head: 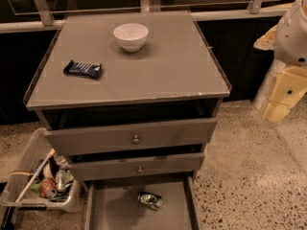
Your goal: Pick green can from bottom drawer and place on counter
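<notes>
The green can (150,200) lies on its side on the grey floor of the open bottom drawer (112,210), near its back middle. The counter (168,66) is the wide grey cabinet top above it. My arm hangs at the right edge of the view, and the gripper (277,110) is at its pale lower end, higher than the counter's top. It is off to the right of the cabinet, well above the can and far from it. Nothing is seen in it.
A white bowl (131,36) stands at the counter's back middle and a dark blue snack bar (82,69) lies at its left. Two upper drawers with round knobs (135,139) are slightly open. A bin (29,162) of trash with a red can (47,188) sits on the floor at left.
</notes>
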`<action>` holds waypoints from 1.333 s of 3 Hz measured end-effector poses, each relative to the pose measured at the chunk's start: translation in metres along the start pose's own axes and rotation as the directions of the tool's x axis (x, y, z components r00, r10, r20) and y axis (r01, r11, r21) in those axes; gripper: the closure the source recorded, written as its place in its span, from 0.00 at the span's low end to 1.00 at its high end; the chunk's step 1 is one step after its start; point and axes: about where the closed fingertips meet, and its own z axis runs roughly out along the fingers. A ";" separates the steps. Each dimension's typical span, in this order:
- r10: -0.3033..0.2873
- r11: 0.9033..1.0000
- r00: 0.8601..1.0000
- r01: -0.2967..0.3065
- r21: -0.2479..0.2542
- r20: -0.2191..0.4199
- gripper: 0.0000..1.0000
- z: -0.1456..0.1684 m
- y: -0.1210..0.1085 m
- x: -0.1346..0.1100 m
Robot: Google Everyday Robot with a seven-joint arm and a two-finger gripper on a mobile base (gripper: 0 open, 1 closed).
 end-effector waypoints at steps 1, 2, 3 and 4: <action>0.001 1.000 1.000 -0.001 0.004 0.008 0.00 0.001 0.000 -0.001; 0.002 1.000 0.999 -0.003 0.022 0.041 0.00 0.013 0.009 -0.004; 0.013 1.000 0.991 -0.013 0.001 0.132 0.00 0.056 0.026 -0.008; 0.032 0.999 0.977 -0.024 -0.037 0.212 0.00 0.112 0.042 -0.012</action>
